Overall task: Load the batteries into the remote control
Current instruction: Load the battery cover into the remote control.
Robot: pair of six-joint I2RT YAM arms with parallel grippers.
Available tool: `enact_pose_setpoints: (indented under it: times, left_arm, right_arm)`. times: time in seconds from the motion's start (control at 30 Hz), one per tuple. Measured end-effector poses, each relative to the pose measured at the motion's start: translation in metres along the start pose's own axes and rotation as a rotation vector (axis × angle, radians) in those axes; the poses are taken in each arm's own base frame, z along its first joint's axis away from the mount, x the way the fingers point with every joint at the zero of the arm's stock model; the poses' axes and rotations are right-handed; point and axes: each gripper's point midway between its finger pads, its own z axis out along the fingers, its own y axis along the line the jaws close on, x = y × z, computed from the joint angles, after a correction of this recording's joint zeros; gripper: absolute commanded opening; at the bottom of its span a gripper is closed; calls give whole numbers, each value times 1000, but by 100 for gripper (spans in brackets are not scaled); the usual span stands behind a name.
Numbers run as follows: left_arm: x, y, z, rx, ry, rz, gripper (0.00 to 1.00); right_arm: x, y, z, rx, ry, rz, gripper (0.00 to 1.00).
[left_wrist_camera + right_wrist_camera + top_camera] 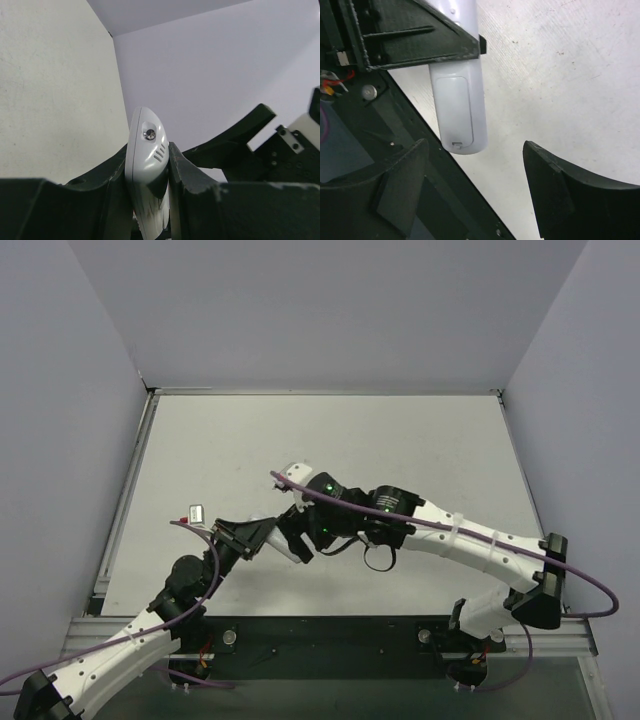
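Note:
The white remote control stands pinched between the fingers of my left gripper, which is shut on it. In the right wrist view its plain back faces the camera, with the battery cover closed and the latch at the lower end. My right gripper is open just below that free end, one finger on each side and neither touching it. From above, the left gripper and right gripper meet over the table's middle, with the remote's end showing between them. The batteries are out of view.
A small white piece is mounted on the right wrist. The small pale object with a red bit left of the left gripper is the left wrist camera. Walls close the table on three sides.

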Motion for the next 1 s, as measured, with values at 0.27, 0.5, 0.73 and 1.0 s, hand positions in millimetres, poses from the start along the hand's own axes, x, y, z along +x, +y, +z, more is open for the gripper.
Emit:
enact_pose_setpoints:
  times: [0.27, 0.5, 0.73, 1.0]
  left_arm:
    - [-4, -20, -1, 73, -15, -37, 0]
    - [-7, -30, -2, 110, -22, -54, 0]
    - [-9, -37, -2, 136, -30, -77, 0]
    - [-11, -37, -1, 132, -45, -85, 0]
  right_arm:
    - [15, -21, 3, -143, -167, 323, 71]
    - [3, -5, 11, -313, -245, 462, 68]
    - [1, -1, 13, -404, -274, 543, 55]
    - [-2, 5, 8, -493, -309, 586, 21]
